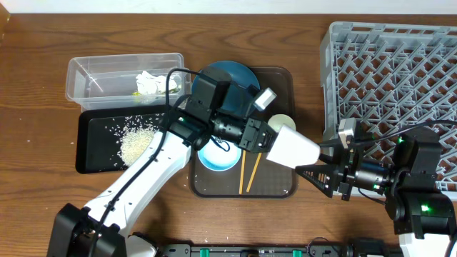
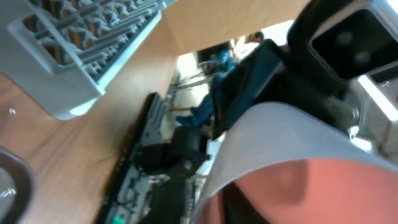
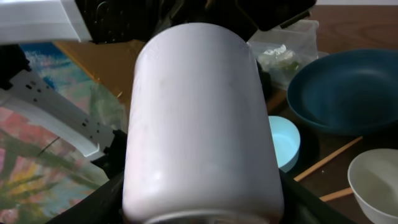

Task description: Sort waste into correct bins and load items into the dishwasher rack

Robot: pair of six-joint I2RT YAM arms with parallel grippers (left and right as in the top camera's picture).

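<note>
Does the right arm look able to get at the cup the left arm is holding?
Probably yes: the cup lies sideways just ahead of the right gripper, whose fingers are open, with nothing between.

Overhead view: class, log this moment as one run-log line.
left gripper: shut on white cup | white cup: sideways at brown tray edge | right gripper: at cup, grip unclear | dishwasher rack: no dishes seen

The left arm is a long white shell link that runs into black, blocky joints. A thin black cable loops above them, and a pale grey camera block sits at the wrist. The right arm is mostly black, with a small green light and a silver camera block.
</note>
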